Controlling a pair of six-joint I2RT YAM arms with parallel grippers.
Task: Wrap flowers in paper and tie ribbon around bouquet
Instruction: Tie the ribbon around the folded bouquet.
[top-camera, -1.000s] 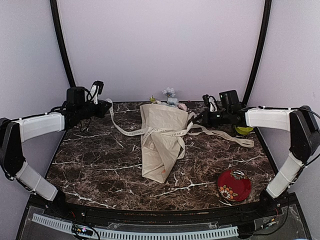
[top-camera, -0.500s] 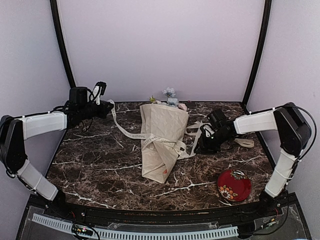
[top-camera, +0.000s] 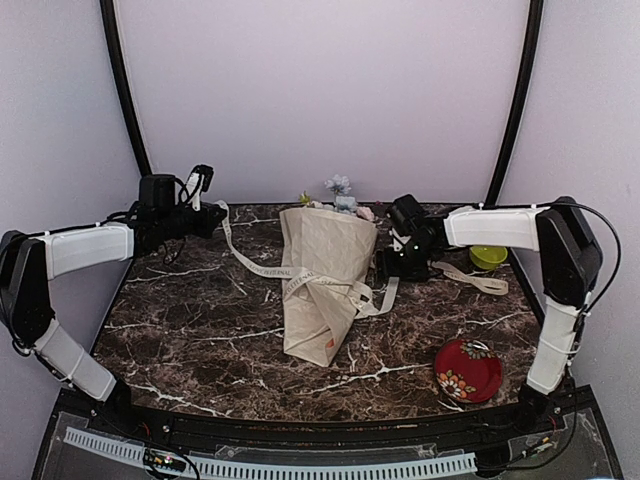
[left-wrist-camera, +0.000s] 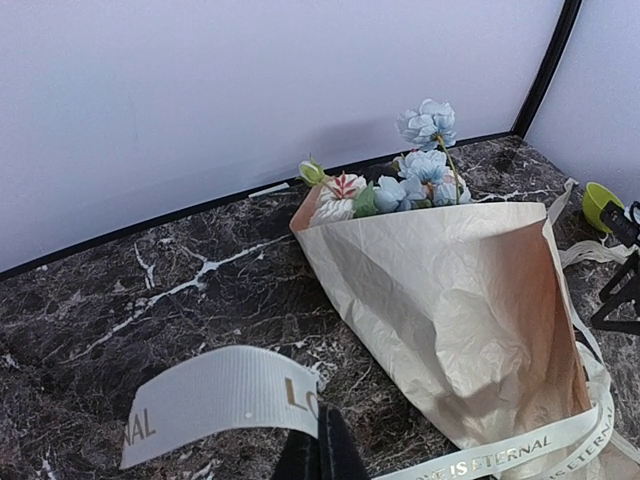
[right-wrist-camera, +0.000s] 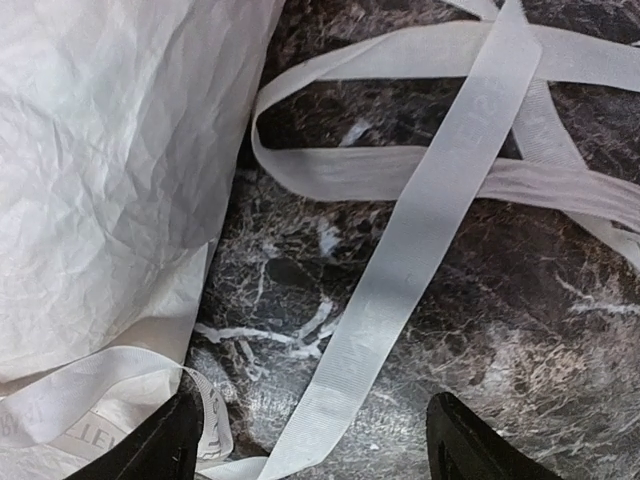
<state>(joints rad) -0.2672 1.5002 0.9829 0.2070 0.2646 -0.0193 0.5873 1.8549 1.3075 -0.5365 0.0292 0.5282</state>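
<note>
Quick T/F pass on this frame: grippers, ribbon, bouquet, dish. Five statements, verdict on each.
1. The left gripper is shut on an end of the ribbon. True.
2. The right gripper clamps the ribbon. False: its jaws stand open, with the ribbon lying loose on the table between them.
3. The flowers stick out of the bouquet at its wide far end. True.
4. The red dish sits left of the bouquet. False: it is at the near right of the table.
5. The ribbon crosses over the bouquet's paper. True.
</note>
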